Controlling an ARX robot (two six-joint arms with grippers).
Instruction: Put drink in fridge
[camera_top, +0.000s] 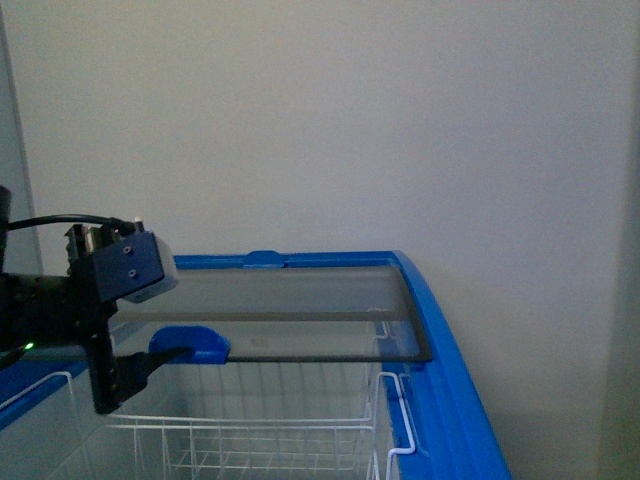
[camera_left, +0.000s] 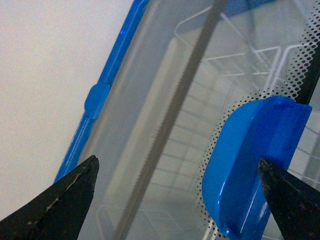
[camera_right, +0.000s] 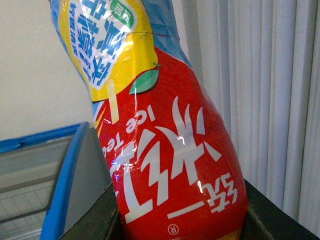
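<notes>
Your left gripper (camera_left: 180, 200) stands spread, one finger either side of the blue handle (camera_left: 250, 165) — close squarely, then slide the glass lid (camera_top: 290, 300) straight along the fridge (camera_top: 450, 340) rim; your right gripper (camera_right: 182, 220) clasps the drink (camera_right: 170, 150) outside the fridge — hold it clear.

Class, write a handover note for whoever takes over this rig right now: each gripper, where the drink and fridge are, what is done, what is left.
Left gripper: open, jaws either side of the blue lid handle, not closed on it.
Right gripper: shut on the drink, held outside the blue rim of the fridge.
Done: drink picked up; glass lid appears slid partly back, wire basket exposed.
Left: carry the drink over the opening, lower it into the basket, release.
</notes>
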